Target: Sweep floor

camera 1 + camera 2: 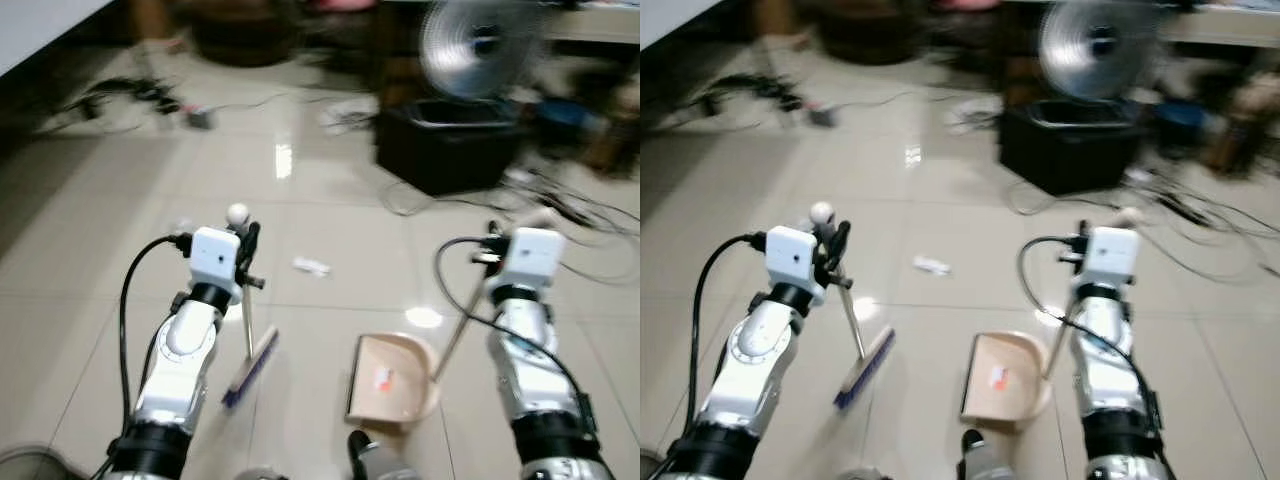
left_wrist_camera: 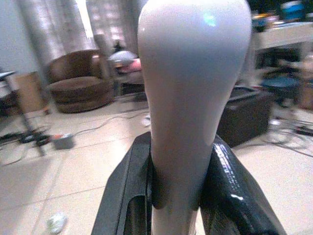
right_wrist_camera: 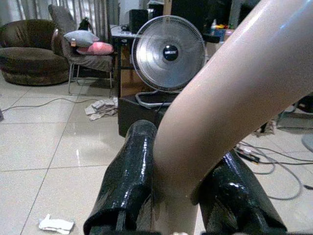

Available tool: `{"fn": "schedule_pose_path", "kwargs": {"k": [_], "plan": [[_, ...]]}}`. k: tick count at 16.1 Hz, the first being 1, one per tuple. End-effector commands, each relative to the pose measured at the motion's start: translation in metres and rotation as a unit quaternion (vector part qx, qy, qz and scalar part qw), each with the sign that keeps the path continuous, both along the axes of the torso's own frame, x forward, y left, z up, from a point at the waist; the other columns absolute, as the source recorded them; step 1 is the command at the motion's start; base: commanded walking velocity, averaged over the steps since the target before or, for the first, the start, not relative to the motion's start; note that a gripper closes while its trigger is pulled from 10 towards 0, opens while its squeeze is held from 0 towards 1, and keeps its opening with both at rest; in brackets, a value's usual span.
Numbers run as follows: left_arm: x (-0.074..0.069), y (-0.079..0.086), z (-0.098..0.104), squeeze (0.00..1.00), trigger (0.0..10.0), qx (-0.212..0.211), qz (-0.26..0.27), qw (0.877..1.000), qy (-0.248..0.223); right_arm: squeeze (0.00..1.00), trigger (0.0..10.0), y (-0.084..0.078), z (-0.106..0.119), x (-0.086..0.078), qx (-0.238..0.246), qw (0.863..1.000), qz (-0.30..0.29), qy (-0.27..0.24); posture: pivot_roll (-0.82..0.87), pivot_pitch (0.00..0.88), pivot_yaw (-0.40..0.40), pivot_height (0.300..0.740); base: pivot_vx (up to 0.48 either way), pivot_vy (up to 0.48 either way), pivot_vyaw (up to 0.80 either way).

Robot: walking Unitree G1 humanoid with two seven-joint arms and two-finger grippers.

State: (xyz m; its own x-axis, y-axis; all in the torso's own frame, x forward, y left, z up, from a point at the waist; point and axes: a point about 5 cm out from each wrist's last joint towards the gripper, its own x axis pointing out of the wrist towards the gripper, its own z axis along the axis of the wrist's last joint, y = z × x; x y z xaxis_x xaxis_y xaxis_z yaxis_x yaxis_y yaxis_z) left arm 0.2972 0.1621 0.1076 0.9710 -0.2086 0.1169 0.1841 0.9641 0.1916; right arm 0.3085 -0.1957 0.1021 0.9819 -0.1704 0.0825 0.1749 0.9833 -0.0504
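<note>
The broom (image 1: 250, 368) stands in the lower left part of the left eye view, with its thin handle going up from a blue brush head that rests on the pale tiled floor (image 1: 330, 190). The left gripper (image 1: 246, 243) holds the top of this handle; in the left wrist view its two black fingers (image 2: 128, 191) are closed tight on both sides of the white handle end. Just to the right of the brush, in the lower middle of the frame, lies the beige dustpan (image 1: 392, 377), flat on the tiles, with a small reddish mark on its surface. Its long handle rises toward the right, where the right gripper (image 1: 493, 240) has it; the right wrist view shows the black fingers (image 3: 126, 181) pressed on either side of the beige handle. Above the broom and the dustpan, near the centre of the frame, a small white scrap of paper (image 1: 311, 266) lies on the floor, apart from both. Farther away, in the upper right, a round silver fan (image 1: 472, 48) stands on a black box (image 1: 445, 143), with loose cables (image 1: 560, 205) spread beside it. In the upper left of the right wrist view there is a brown armchair (image 3: 30, 54).
</note>
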Motion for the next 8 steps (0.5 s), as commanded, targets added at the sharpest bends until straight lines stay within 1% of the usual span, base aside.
{"fn": "schedule_pose_path", "kwargs": {"k": [1,2,3,5,6,7,8], "plan": [[0.000,0.001,0.003,0.00,10.0,0.002,-0.001,1.000,-0.008,0.00,10.0,0.005,0.004,0.003,-0.001,1.000,0.020,-0.001,-0.02,0.081,0.037,0.740,0.000,0.401,-0.80],[0.000,0.001,0.003,0.00,10.0,0.002,0.000,1.000,-0.008,0.00,10.0,0.006,0.003,0.004,0.004,1.000,0.026,0.002,-0.02,0.081,0.036,0.740,0.000,0.405,-0.80],[-0.001,0.003,0.004,0.00,10.0,0.023,0.014,1.000,-0.014,0.00,10.0,0.014,0.000,0.004,0.011,0.998,0.056,0.013,-0.01,0.077,0.033,0.740,0.000,0.000,0.00],[-0.001,0.006,0.001,0.00,10.0,0.026,0.026,0.999,-0.007,0.00,10.0,0.017,-0.006,0.005,0.037,0.997,0.053,0.037,-0.01,0.072,0.029,0.740,0.000,-0.480,0.00],[-0.001,0.009,0.001,0.00,10.0,0.011,0.043,0.999,-0.004,0.00,10.0,0.011,-0.007,0.008,0.030,0.999,0.021,0.039,-0.01,0.070,0.027,0.740,0.000,0.000,0.00],[-0.001,0.009,0.001,0.00,10.0,0.009,0.046,0.999,-0.003,0.00,10.0,0.010,-0.006,0.008,0.027,0.999,0.016,0.037,-0.01,0.070,0.027,0.740,0.000,0.000,0.00],[0.000,0.010,0.002,0.00,10.0,-0.007,0.050,0.999,-0.001,0.00,10.0,0.005,-0.003,0.010,-0.002,0.999,-0.002,0.034,0.00,0.066,0.023,0.740,0.000,0.000,0.00]]}}
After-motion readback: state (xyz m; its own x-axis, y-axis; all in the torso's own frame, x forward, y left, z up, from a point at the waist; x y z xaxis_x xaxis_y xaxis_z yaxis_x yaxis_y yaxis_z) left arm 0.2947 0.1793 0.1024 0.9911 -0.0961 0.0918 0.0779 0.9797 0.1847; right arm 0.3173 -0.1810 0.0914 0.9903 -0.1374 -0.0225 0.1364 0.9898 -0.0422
